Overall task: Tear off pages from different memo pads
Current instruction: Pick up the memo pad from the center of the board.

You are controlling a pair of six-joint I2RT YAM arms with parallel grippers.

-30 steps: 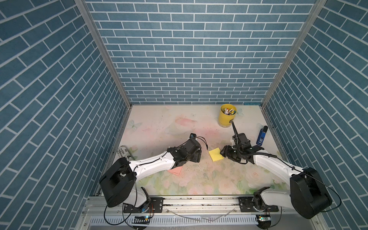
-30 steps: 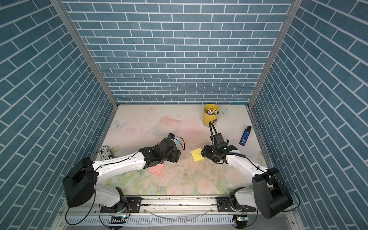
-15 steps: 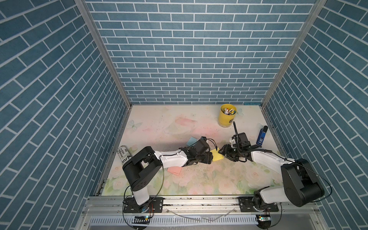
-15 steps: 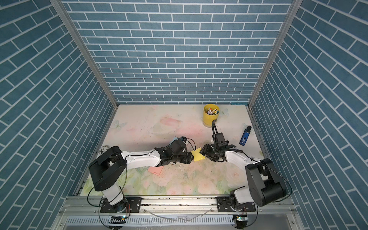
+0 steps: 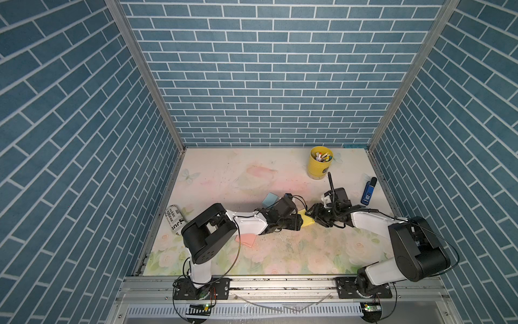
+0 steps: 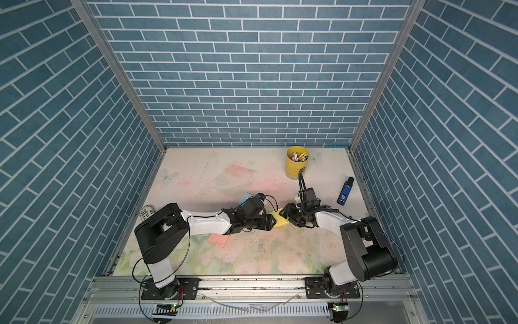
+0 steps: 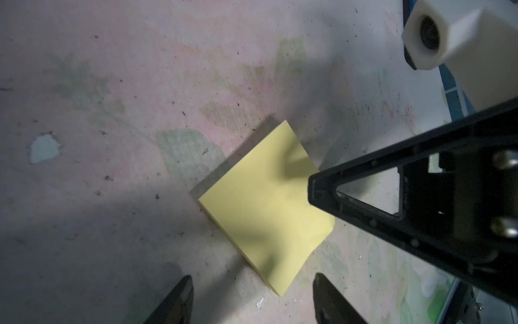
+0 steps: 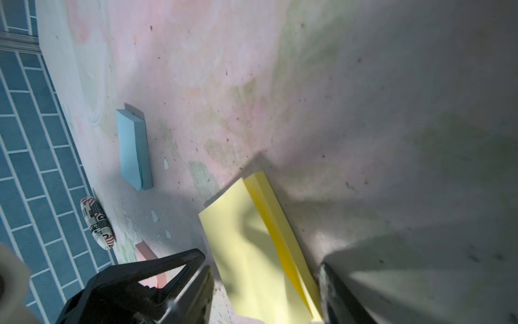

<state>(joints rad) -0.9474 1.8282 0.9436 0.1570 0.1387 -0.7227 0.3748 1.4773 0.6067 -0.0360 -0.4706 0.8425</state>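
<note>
The yellow memo pad (image 5: 307,220) (image 6: 281,220) (image 7: 266,204) lies mid-table between both grippers. My left gripper (image 7: 252,280) (image 5: 299,223) is open, with one corner of the pad just ahead of its fingertips. My right gripper (image 8: 266,280) (image 5: 313,215) is open and straddles the pad from the opposite side. One finger (image 7: 392,202) rests at the pad's edge. Along that edge the upper pages (image 8: 269,213) stand lifted and fanned. The light blue pad (image 5: 270,199) (image 8: 133,148) lies behind my left wrist. The pink pad (image 5: 246,239) (image 8: 145,252) lies under my left forearm.
A yellow cup (image 5: 319,165) of crayons stands at the back right. A blue device (image 5: 369,190) lies by the right wall. A printed roll (image 5: 175,220) (image 8: 96,221) lies by the left wall. Small paper scraps (image 8: 153,216) dot the mat.
My left arm has swung right, off the blue and pink pads, up to the yellow pad. The right gripper stayed at the pad. Both grippers have narrowed a little.
</note>
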